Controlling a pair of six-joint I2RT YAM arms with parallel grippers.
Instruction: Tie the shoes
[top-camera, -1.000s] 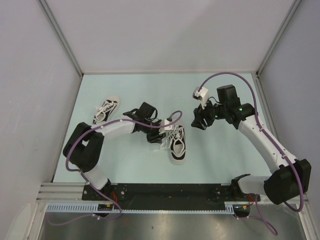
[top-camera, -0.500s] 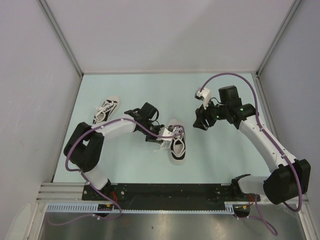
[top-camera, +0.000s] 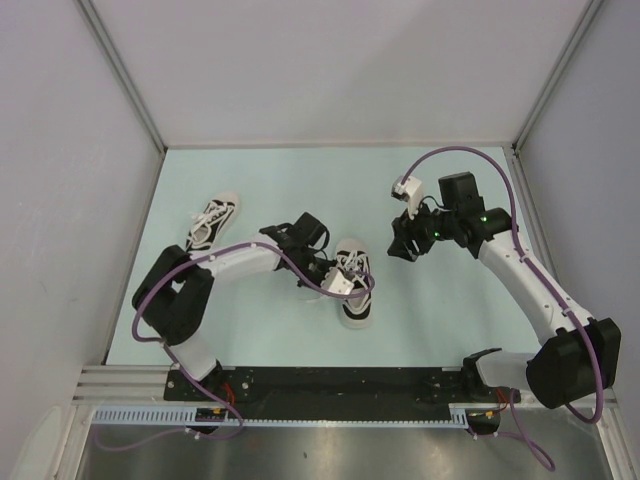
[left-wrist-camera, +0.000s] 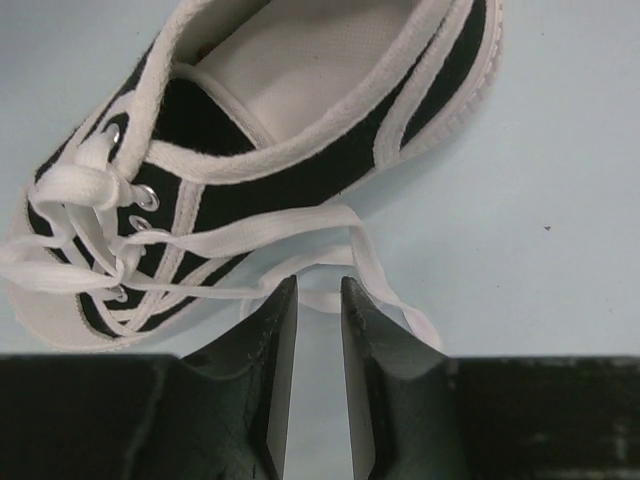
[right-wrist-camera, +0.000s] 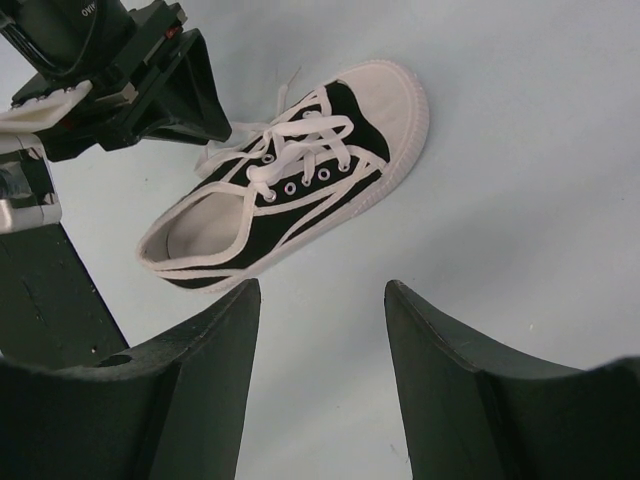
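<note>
Near shoe (top-camera: 352, 285), table centre: black canvas, white rubber toe cap, flat white laces (left-wrist-camera: 250, 235) loose; heel cut off in left wrist view. Far-left shoe (top-camera: 212, 222) small, details unclear. Left gripper (left-wrist-camera: 312, 295) narrow, a lace strand crossing the gap, unpinched. Right gripper (right-wrist-camera: 322, 300) wide, empty.

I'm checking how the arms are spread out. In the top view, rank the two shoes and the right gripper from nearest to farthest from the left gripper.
Measured from the left gripper:
1. Middle shoe: right beside the fingers, mid-table.
2. Right gripper: further back, toward the right of the picture.
3. Other shoe: clearly farthest, off near the left wall.
</note>
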